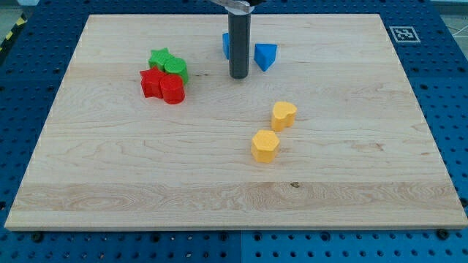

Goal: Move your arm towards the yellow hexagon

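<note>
While the approach is not yet made, the holdings stand as follows:

Item 1, my tip (pixel 239 77): lower end of the dark rod, resting on the table (pixel 110 183) in the upper middle of the board. No fingers are fitted to this rig, so there is nothing to report as apart, together or clamped.

Item 2, yellow hexagon (pixel 265 145): the task's thing, lying just right of the board's centre, at about 5 o'clock from my tip and well apart from it. Nothing touches it.

Item 3, yellow block (pixel 284 115): rounded, exact shape unclear; at 1 o'clock from the hexagon, near it but with a gap showing between them.

Item 4, blue triangular block (pixel 265 55): just beside the rod at 2 o'clock from my tip.

Item 5, second blue block (pixel 226 45): partly hidden behind the rod at 11 o'clock from my tip; shape cannot be made out.

Item 6, cluster at 9 o'clock from my tip, well apart: green star (pixel 160 58), green round block (pixel 176 68), red star-like block (pixel 151 82), red round block (pixel 172 90), all packed together and touching.

Progress, as judged: nothing of the task is done. What remains is the whole travel toward 5 o'clock. The straight line looks clear of blocks; the other yellow block sits just to the right of that line and could be clipped if the path drifts
</note>
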You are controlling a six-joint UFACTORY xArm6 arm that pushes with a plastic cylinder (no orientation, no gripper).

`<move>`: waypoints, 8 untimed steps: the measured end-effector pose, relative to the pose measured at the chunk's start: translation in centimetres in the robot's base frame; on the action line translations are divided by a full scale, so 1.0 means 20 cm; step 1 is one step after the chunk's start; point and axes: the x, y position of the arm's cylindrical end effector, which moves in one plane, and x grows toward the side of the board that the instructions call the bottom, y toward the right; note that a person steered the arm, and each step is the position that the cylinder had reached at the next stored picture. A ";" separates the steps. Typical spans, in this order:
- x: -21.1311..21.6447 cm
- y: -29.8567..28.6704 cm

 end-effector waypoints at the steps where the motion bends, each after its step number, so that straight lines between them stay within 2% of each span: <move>1: 0.08 0.00; 4: 0.55 -0.18; 6: 0.91 -0.11; 8: 0.93 0.21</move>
